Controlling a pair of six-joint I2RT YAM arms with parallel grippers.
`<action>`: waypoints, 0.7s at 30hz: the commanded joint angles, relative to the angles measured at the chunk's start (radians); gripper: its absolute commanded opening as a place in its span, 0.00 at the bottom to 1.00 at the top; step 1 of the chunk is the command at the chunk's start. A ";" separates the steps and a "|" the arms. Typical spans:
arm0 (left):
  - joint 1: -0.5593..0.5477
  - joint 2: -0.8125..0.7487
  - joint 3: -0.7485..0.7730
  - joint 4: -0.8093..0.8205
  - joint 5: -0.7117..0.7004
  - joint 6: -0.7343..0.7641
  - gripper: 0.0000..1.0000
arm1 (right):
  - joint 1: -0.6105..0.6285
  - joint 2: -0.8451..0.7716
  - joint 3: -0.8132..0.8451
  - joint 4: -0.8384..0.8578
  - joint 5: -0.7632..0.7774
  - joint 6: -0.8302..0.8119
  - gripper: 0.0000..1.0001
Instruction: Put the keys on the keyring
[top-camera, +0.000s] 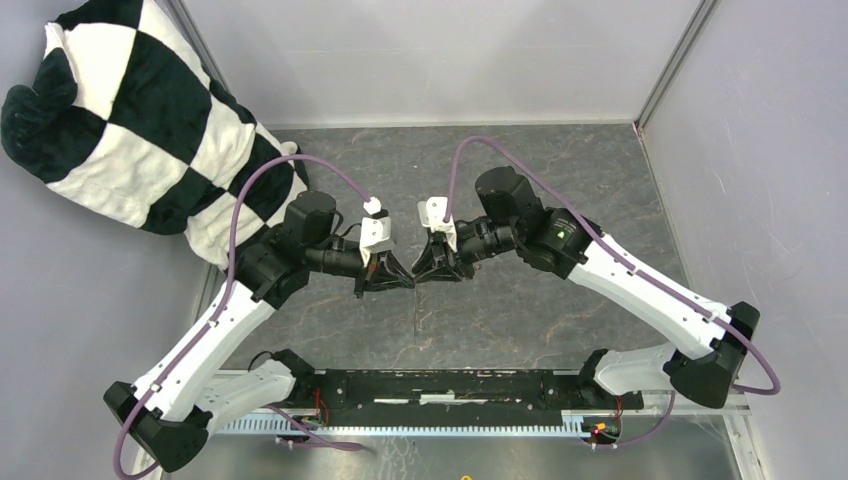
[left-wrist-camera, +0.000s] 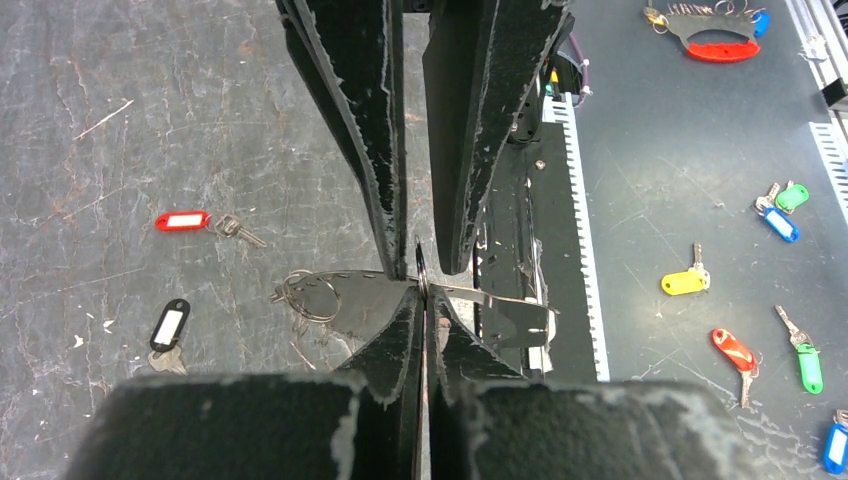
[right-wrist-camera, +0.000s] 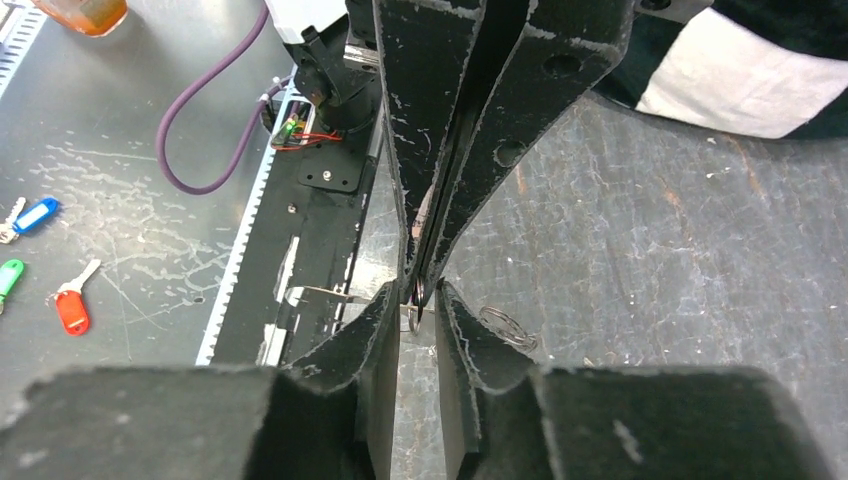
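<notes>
A checkered cloth is heaped at 10 o'clock in the top view, spilling onto the grey table. At the centre the left gripper and right gripper meet tip to tip above the table.

In the left wrist view the red key lies flat at 9 o'clock and the black key at 8 o'clock, near each other but apart. The keyring is up above the table closer in, also toward 8 o'clock, free of both keys but held by the left gripper; in the right wrist view it shows at 4 o'clock of the fingertips.

The left fingers are pressed together on a thin dark sliver of the keyring, seen edge-on. The right fingers reach in from 12 o'clock, narrowly parted, one on each side of the sliver, with a slim gap showing.

Spare keys with coloured tags lie off the table between 1 and 5 o'clock.
</notes>
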 joint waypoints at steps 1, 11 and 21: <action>-0.001 -0.004 0.048 0.019 0.027 0.044 0.02 | 0.005 0.005 0.039 0.023 -0.010 0.012 0.19; -0.001 -0.024 0.040 0.025 -0.001 0.011 0.36 | 0.000 -0.151 -0.205 0.390 0.148 0.202 0.01; -0.001 -0.134 -0.074 0.103 -0.070 -0.171 0.62 | 0.002 -0.299 -0.465 0.785 0.251 0.404 0.01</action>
